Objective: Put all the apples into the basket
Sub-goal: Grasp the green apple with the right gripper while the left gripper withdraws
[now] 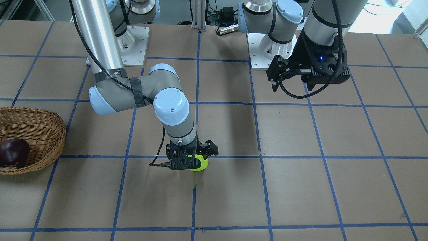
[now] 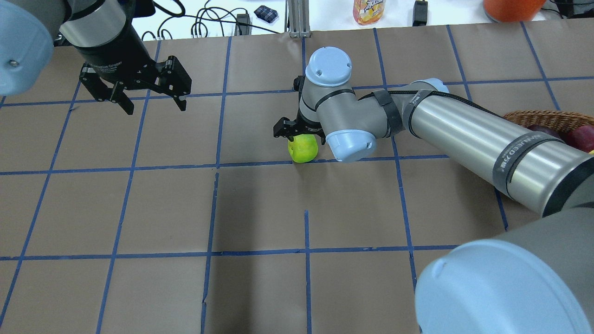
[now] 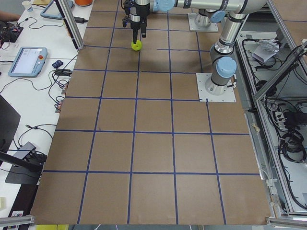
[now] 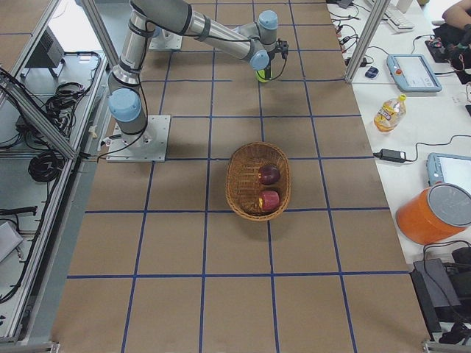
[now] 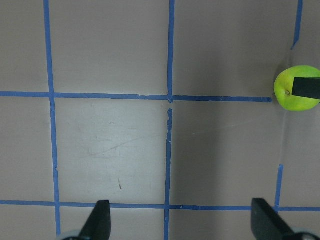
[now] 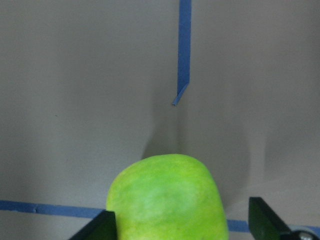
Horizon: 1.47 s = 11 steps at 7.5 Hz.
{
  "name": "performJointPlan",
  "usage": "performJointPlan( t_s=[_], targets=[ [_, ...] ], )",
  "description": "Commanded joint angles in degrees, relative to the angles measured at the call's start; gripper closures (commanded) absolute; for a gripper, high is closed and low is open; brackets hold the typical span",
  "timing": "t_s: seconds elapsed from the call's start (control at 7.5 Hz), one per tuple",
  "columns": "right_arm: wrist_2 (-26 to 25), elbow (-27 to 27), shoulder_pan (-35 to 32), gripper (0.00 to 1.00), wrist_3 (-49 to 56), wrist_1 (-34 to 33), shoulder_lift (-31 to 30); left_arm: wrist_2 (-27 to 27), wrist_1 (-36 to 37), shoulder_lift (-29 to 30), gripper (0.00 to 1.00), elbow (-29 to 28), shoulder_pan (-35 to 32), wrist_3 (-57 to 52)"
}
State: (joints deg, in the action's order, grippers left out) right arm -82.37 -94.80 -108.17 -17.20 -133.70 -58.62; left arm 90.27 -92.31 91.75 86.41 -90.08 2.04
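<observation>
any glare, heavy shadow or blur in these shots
Right wrist view: the bright lime green round apple is close and slightly soft, throwing a faint shadow on the brown paper-covered table. Overhead view: a broad dark shadow lies mid-table. Front-facing view: top right corner is blown out. Left wrist view: crisp.

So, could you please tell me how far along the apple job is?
Done: the maroon apple and the red apple lie in the basket. In hand: the right tool is open, straddling the green apple, not yet gripping. Still to do: close, carry it to the basket. The left tool hangs open.
</observation>
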Motion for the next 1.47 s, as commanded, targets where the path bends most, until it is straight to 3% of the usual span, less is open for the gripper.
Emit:
performJointPlan(
  t_s=[0.0,0.4,0.8,1.07,1.33],
  targets=[
    [0.11,-0.04,-1.59,0.04,0.15,-0.60,1.75,0.17,0.55,-0.08,0.00,-0.10,0.00,-0.10],
    [0.02,-0.03,-1.86,0.05,0.14,-0.95,1.93,0.17,0.55,-0.08,0.00,0.07,0.00,-0.10],
    [0.02,0.40,-1.86,0.40,0.49,1.93,0.19,2.98,0.55,-0.08,0.00,-0.02,0.00,-0.10],
    [0.02,0.49,-1.17,0.48,1.89,4.58,-1.40,3.07,0.55,0.01,0.00,-0.99,0.00,-0.10],
    [-0.68,0.23,1.63,0.49,3.91,6.33,-3.67,2.98,0.55,0.01,0.00,-0.99,0.00,-0.10]
  ],
)
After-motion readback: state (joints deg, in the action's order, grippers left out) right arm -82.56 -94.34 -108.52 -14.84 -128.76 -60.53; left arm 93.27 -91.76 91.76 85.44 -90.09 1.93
